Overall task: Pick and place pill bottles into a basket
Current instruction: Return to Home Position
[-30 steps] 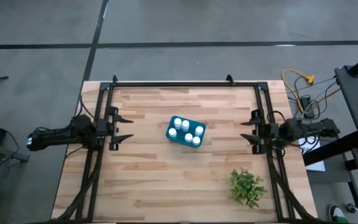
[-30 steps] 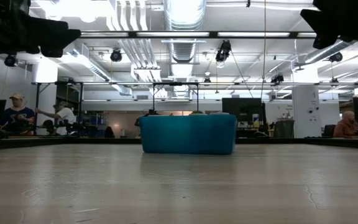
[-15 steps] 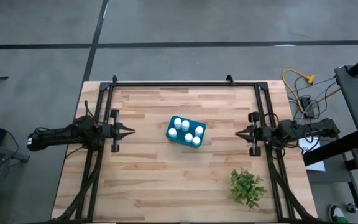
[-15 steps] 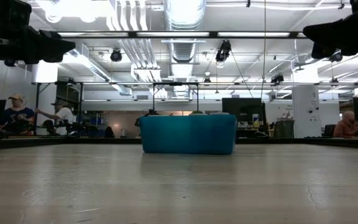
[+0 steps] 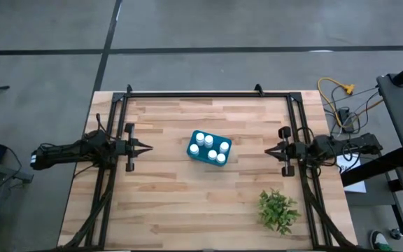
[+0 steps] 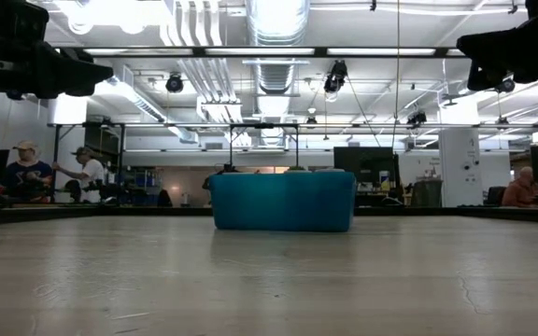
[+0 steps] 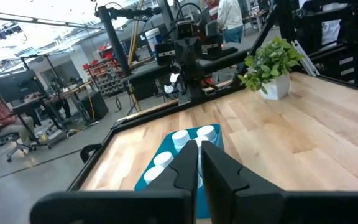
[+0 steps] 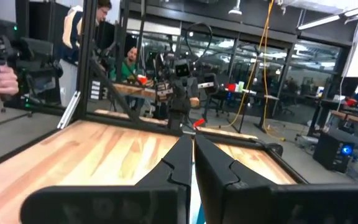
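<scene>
Table [image 5: 187,210]: wood top w/ a black frame, both arms reaching in from its short sides, L arm from the left edge, R arm from the right.

Basket [image 5: 190,149]: sat near table centre, a bit toward the far edge, upright. Its long axis ran roughly along the line between the two arms, slightly skewed. It lay between the grippers, straight ahead of each and well apart from both. The gaps looked abt equal, so I couldn't say which arm was nearer.

Plant [image 5: 278,209]: near edge, R side, off the line between either arm and the basket.

Left gripper [image 5: 144,147]: held above the table at the left side, pointing at the basket. Wrist view showed its fingers pressed together, nothing between them.

Right gripper [image 5: 270,150]: mirror pose on the right, fingers likewise closed on nothing.

Pill bottles [image 5: 209,142]: all inside the basket, standing caps up; I counted six. None seen loose on the wood.

Judgement: placing looked done. Only the pull-back to rest was left, each arm holding still away from the basket, so contact risk seemed low.
</scene>
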`<action>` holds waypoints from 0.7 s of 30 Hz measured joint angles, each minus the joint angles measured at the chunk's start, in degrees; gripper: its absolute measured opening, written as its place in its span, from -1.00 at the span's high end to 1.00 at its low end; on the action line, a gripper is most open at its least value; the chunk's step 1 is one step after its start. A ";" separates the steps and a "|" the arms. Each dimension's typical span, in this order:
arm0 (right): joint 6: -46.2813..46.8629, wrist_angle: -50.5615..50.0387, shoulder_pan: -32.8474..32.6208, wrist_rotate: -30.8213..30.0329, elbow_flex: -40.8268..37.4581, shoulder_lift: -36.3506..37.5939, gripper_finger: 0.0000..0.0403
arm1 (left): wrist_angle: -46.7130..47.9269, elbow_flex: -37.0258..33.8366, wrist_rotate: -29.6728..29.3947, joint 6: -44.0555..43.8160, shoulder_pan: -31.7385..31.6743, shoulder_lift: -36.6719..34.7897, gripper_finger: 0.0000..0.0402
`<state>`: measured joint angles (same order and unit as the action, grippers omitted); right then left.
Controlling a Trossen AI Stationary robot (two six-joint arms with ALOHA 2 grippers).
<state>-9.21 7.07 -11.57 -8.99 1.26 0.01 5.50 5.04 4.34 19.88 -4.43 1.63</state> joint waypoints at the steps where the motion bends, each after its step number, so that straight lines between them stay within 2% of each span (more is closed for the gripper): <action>1: -0.07 0.67 0.00 0.02 -0.34 -0.02 0.96 | 0.00 0.00 -0.02 0.00 0.00 0.00 0.99; 7: 1.99 0.25 0.37 0.00 -0.70 -0.13 0.96 | 0.00 0.00 -0.42 0.00 0.00 0.00 0.98; 13: -0.09 -5.17 0.37 -0.01 -0.70 -0.14 0.96 | 2.20 0.00 -1.70 0.00 -0.02 0.07 0.98; 21: -1.54 -5.20 0.36 -0.02 -0.70 -0.50 0.96 | 4.07 -0.63 -1.68 0.02 -0.02 0.09 0.98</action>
<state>-10.75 1.87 -11.21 -9.02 0.56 -0.49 9.57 4.41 2.65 19.90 -4.45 1.72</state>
